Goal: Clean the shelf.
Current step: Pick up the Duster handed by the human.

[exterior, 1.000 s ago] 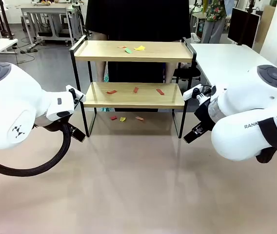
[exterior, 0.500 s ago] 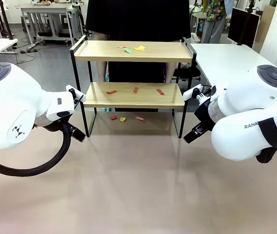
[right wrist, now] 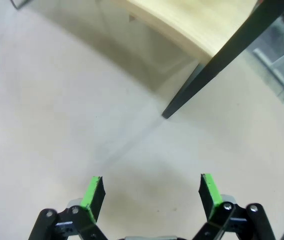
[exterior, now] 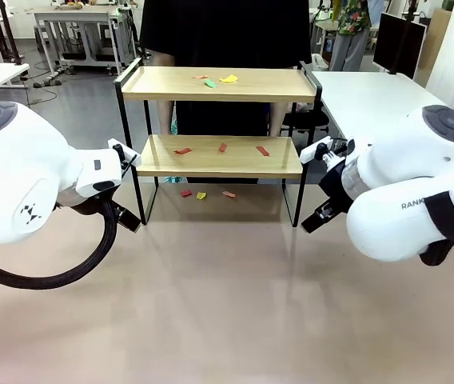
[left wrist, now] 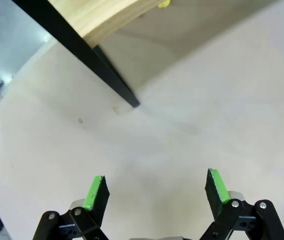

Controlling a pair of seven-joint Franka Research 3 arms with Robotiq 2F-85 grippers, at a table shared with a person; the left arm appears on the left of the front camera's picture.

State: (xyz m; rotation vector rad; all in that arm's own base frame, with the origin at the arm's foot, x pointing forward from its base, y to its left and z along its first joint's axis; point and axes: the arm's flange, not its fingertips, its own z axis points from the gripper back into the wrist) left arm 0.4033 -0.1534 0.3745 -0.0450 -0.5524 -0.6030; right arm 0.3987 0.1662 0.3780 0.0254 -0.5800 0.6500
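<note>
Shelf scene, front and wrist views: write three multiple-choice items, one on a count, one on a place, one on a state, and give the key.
1. How many scraps lie on the lower board of the shelf? A) one B) three C) six
2. Where is the green scrap? A) lower board B) tabletop C) top board
3. How are the left gripper and right gripper? A) both open, empty B) both shut C) each holding a scrap

Key: 1 B, three reddish pieces lie along it. 2 C, it sits near a yellow scrap up there. 3 A, the green pads stand apart with nothing between them.
</note>
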